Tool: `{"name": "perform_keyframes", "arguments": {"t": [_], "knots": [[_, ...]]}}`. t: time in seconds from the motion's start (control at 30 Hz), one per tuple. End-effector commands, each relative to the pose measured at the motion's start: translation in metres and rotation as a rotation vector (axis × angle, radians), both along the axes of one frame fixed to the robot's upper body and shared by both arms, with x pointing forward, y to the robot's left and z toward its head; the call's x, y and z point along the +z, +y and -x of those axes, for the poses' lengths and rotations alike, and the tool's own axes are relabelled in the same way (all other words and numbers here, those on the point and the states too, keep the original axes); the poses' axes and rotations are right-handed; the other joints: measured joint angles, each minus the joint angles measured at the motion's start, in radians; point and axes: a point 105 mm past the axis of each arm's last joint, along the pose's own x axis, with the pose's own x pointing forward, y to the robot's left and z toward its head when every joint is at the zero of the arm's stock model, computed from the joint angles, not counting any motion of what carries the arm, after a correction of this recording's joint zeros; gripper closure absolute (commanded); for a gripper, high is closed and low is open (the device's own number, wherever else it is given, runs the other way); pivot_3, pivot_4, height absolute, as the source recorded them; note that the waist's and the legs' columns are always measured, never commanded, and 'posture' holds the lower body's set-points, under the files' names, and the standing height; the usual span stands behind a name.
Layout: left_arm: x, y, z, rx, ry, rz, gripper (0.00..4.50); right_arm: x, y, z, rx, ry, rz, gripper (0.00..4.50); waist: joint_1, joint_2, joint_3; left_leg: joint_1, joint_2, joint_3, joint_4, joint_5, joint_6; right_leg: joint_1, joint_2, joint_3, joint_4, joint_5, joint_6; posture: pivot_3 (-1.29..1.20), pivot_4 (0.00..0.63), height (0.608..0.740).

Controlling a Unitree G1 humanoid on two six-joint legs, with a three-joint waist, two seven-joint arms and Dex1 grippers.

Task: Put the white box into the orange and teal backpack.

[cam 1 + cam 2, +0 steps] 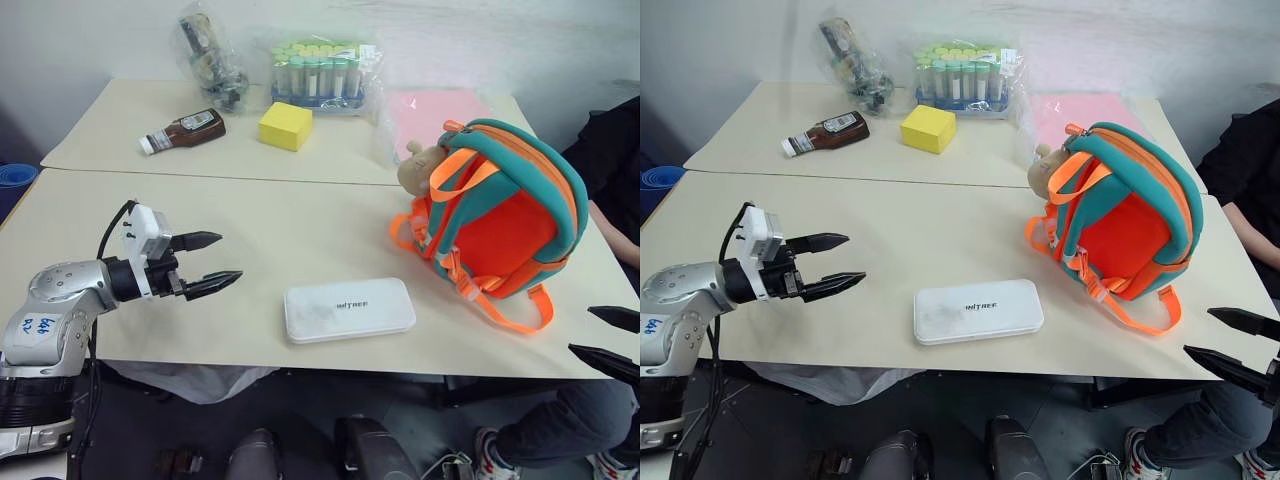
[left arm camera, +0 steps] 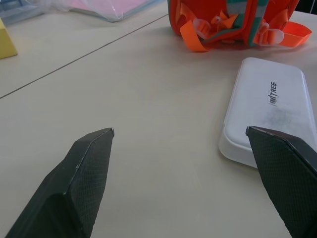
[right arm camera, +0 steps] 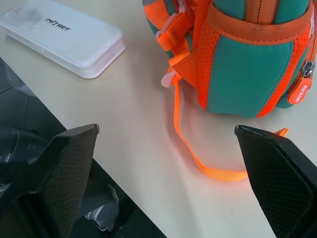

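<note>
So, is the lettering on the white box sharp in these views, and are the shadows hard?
Left wrist view: lettering on the box readable, left pincer fingers slightly soft. Right wrist view: lettering readable too; the backpack casts a soft shadow on the table. Head views: even light, faint shadows.

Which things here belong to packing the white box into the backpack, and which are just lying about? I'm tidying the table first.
For the job:
- white box, flat near the table's front edge
- orange and teal backpack, upright beside it
- left gripper and right gripper, both open and empty

Lying about:
- yellow block
- sauce bottle
- rack of tubes
- pink sheet
- bagged item
</note>
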Motion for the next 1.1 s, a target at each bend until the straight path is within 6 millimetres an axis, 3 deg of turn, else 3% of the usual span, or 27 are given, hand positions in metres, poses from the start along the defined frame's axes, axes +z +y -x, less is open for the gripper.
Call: {"name": "perform_keyframes", "arguments": {"t": [0.03, 0.33, 0.57, 0.67, 0.83, 1.07, 1.1], "knots": [[0.011, 0.001, 0.004, -0.012, -0.043, 0.0, 0.02, 0.006, 0.0, 0.0, -0.005, -0.022, -0.007, 0.0, -0.001, 0.0, 0.0, 0.0, 0.0, 0.0, 0.0, 0.0, 0.0, 0.0, 0.0, 0.0, 0.0, 0.0, 0.0, 0.0, 0.15, 0.74], [0.007, 0.001, 0.001, 0.017, -0.021, -0.01, 0.02, 0.008, 0.009, -0.012, -0.025, -0.042, 0.015, 0.0, -0.001, 0.0, 0.0, 0.0, 0.0, 0.0, 0.0, 0.0, 0.0, 0.0, 0.0, 0.0, 0.0, 0.0, 0.0, 0.0, 0.15, 0.74], [0.004, -0.005, 0.007, -0.032, -0.02, -0.049, 0.02, 0.007, 0.032, -0.019, 0.015, -0.053, 0.074, 0.0, -0.001, 0.0, 0.0, 0.0, 0.0, 0.0, 0.0, 0.0, -0.001, 0.0, 0.0, 0.0, 0.0, 0.0, 0.0, 0.0, 0.15, 0.74], [-0.012, -0.016, 0.018, -0.135, -0.006, -0.161, 0.54, 0.001, 0.055, -0.025, 0.069, -0.052, 0.123, 0.0, -0.004, 0.0, 0.0, 0.0, 0.0, 0.0, 0.0, -0.001, -0.001, 0.0, 0.0, 0.0, 0.0, 0.0, 0.0, 0.0, 0.15, 0.74], [-0.045, -0.027, 0.025, -0.259, 0.033, -0.323, 2.07, -0.017, 0.105, -0.041, 0.166, -0.032, 0.192, 1.55, -0.003, 0.0, 0.0, 0.0, 0.0, 0.0, 0.0, 0.0, -0.001, -0.001, 0.0, 0.0, 0.001, 0.0, 0.0, 0.0, 0.15, 0.74], [-0.06, -0.05, 0.025, -0.4, 0.01, -0.365, 4.34, -0.03, 0.137, -0.071, 0.165, -0.062, 0.208, 4.03, -0.001, 0.0, 0.0, -0.002, 0.0, 0.0, 0.0, -0.001, 0.0, -0.002, -0.001, 0.0, 0.0, -0.001, -0.001, 0.0, 0.15, 0.74], [-0.061, -0.053, 0.024, -0.409, 0.009, -0.365, 4.5, -0.031, 0.139, -0.076, 0.162, -0.065, 0.213, 4.38, -0.001, 0.0, 0.0, -0.002, 0.0, 0.001, 0.0, -0.001, 0.0, -0.002, -0.001, 0.0, 0.0, -0.001, -0.001, 0.0, 0.15, 0.74]]}}
